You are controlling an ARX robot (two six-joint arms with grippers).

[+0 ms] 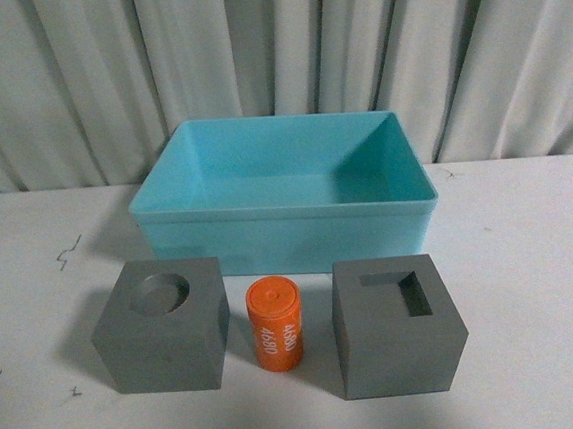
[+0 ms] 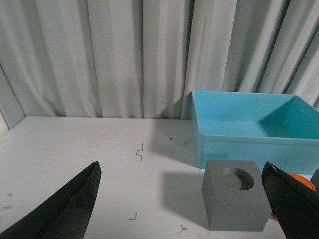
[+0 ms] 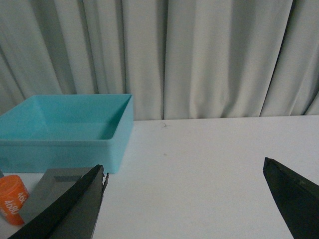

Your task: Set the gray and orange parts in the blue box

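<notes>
In the front view a gray cube with a round recess (image 1: 163, 326) stands at the left, an orange cylinder with white digits (image 1: 275, 324) in the middle, and a gray cube with a rectangular recess (image 1: 398, 324) at the right. The blue box (image 1: 286, 228) sits empty right behind them. No arm shows in the front view. My left gripper (image 2: 182, 172) is open, and the round-recess cube (image 2: 233, 201) stands well ahead of its fingers. My right gripper (image 3: 183, 169) is open over bare table; the rectangular-recess cube (image 3: 52, 186) and orange cylinder (image 3: 11, 198) lie beside one finger.
A white table (image 1: 531, 253) carries everything, with small dark scuffs (image 1: 67, 254) at its left. Pale pleated curtains (image 1: 272, 45) hang close behind the blue box (image 2: 251, 127) (image 3: 65, 132).
</notes>
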